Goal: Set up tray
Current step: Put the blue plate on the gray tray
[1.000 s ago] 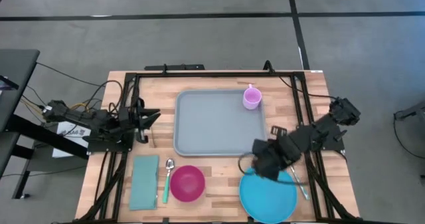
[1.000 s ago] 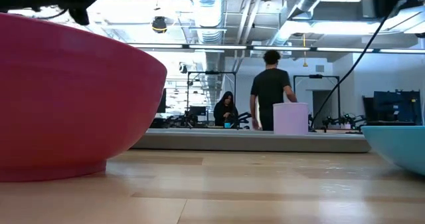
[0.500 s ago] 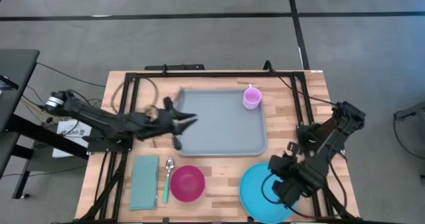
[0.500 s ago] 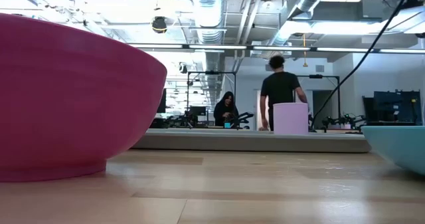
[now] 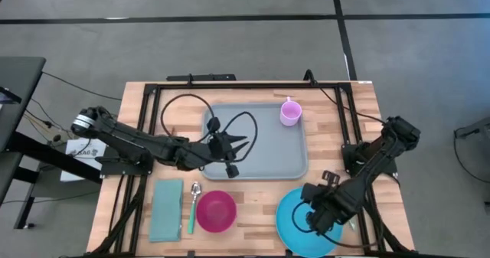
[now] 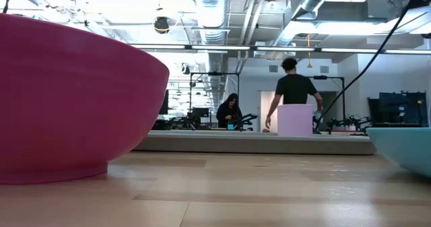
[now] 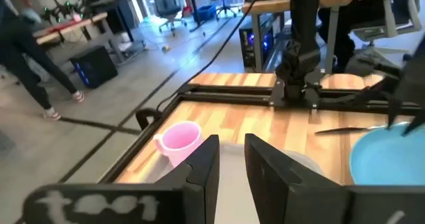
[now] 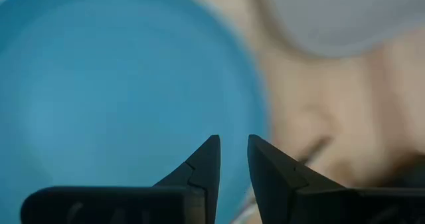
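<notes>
The grey-blue tray lies flat in the middle of the table, with a pink cup standing in its far right corner. My left gripper hovers over the tray's left part, fingers close together and holding nothing. The left wrist view looks past it at the cup. My right gripper hangs above the round blue plate near the table's near right edge. It is slightly open and empty, with the plate below it.
A magenta bowl, a spoon and a folded teal napkin lie along the near edge, left of the plate. A utensil lies right of the plate. People move in the room beyond the table.
My left arm has reached from the table's left edge rightward, out over the tray's left part. My right gripper has moved from the tray's near right corner toward the near edge and now hangs over the blue plate. Nothing on the table has shifted.
</notes>
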### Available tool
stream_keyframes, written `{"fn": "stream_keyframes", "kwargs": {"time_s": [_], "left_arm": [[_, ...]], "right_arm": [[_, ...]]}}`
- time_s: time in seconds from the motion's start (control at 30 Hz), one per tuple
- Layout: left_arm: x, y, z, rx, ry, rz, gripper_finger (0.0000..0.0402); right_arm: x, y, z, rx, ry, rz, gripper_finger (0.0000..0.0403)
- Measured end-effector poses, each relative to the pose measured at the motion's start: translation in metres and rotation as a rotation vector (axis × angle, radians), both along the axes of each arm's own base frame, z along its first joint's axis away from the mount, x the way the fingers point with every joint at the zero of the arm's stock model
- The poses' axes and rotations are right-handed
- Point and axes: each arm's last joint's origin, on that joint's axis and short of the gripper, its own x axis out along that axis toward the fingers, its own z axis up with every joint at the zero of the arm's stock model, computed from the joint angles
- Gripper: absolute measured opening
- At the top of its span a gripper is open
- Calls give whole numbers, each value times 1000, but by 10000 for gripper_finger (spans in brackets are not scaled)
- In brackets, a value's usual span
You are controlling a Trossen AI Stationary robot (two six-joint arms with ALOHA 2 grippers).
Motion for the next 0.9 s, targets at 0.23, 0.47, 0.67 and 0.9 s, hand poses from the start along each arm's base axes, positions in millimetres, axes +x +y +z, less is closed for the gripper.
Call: {"fn": "stream_keyframes", "kwargs": {"time_s": [0.23, 0.47, 0.67, 0.9], "left_arm": [[-3, 1, 1, -11, 2, 52, 63], [-5, 2, -3, 4, 43, 64, 63], [-5, 2, -3, 5, 46, 65, 63], [-5, 2, -3, 7, 51, 65, 63]], "right_arm": [[12, -25, 0, -41, 93, -17, 72], [19, -46, 1, -85, 164, -27, 72], [20, -61, 4, -122, 238, 27, 72], [-7, -85, 15, -157, 125, -57, 72]]}}
